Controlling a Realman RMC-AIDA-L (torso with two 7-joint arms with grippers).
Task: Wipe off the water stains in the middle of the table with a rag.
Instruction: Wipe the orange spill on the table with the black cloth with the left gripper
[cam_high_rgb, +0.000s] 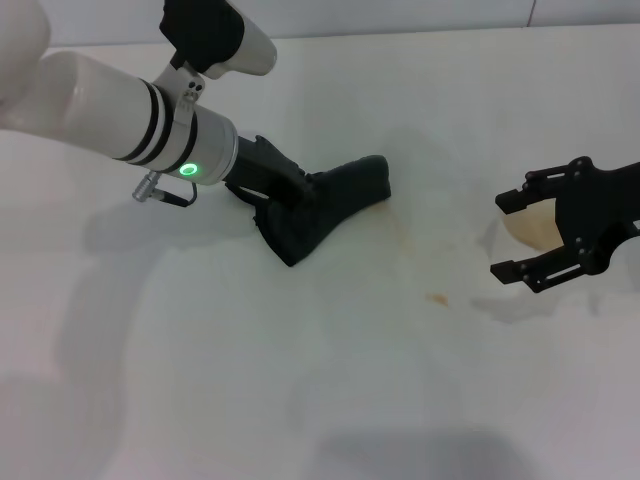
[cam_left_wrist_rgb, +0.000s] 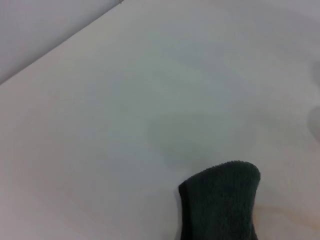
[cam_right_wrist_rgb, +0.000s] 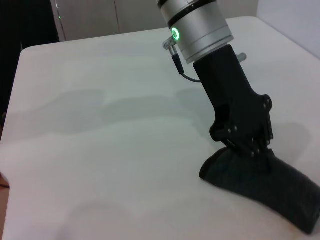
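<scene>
My left gripper (cam_high_rgb: 292, 200) is shut on the dark green-black rag (cam_high_rgb: 335, 205) and presses it onto the white table (cam_high_rgb: 250, 380) left of the middle. The rag's free end points toward the table's middle. The right wrist view shows the left gripper (cam_right_wrist_rgb: 245, 147) clamped on the rag (cam_right_wrist_rgb: 272, 187). The rag's end also shows in the left wrist view (cam_left_wrist_rgb: 222, 200). A small orange-brown water stain (cam_high_rgb: 437, 297) lies to the right of the rag, apart from it. A faint tan smear (cam_high_rgb: 402, 228) runs beside the rag's end. My right gripper (cam_high_rgb: 528, 232) is open at the right.
A white paper cup with a tan inside (cam_high_rgb: 532, 228) sits between the right gripper's open fingers; whether they touch it I cannot tell. A faint wet sheen (cam_high_rgb: 505, 300) lies below it. The table's far edge (cam_high_rgb: 400, 32) runs along the top.
</scene>
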